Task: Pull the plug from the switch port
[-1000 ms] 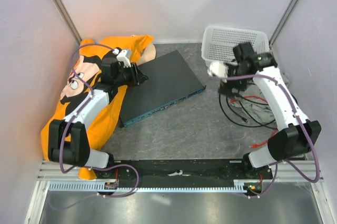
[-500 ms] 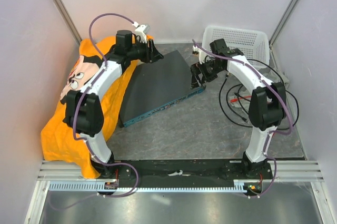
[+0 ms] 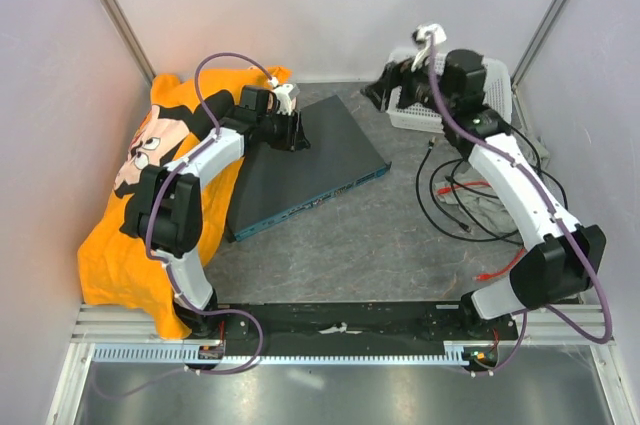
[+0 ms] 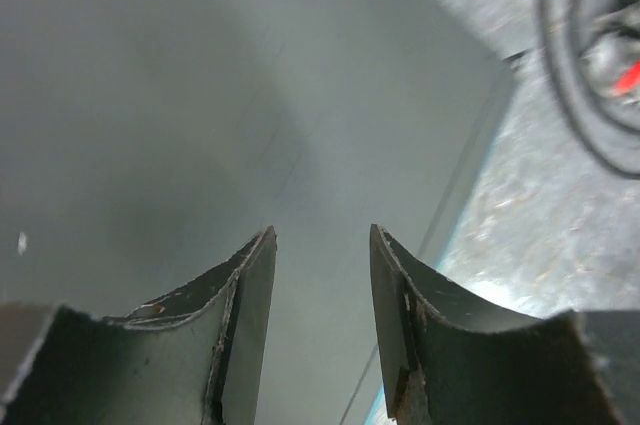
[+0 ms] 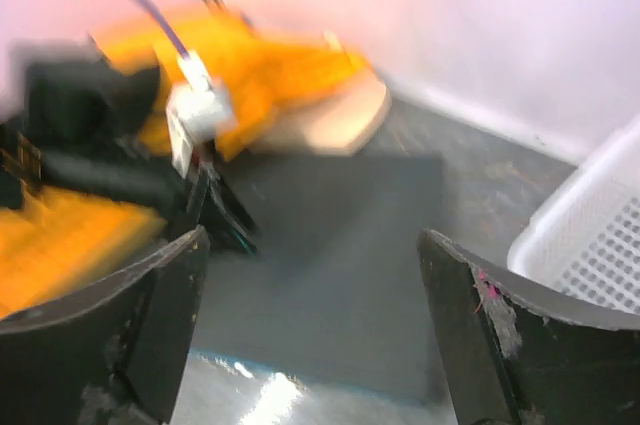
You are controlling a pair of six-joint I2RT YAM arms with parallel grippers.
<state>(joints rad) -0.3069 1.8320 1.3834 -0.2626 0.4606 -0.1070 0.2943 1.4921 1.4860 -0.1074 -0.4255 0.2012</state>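
**Grippers both empty; switch flat on the table**

We found the left gripper (image 4: 320, 245) partly open, poised over the dark top of the switch (image 3: 310, 160) near its middle. The right gripper (image 5: 312, 237) stood wide, raised beside the white basket (image 5: 590, 235). The switch lay flat at mid-table (image 3: 380, 245), with loose cables (image 3: 455, 207) apart to its right.

Robotics lab test cell, prob.: pale panel walls (image 3: 330, 5) w/ aluminium corner posts (image 3: 112, 10) boxing in a grey table (image 3: 380, 245); left arm (image 3: 205, 157) & right arm (image 3: 515, 180) sitting bolted to a black base plate (image 3: 340, 317), slotted cable duct (image 3: 300, 353) running along the near edge.
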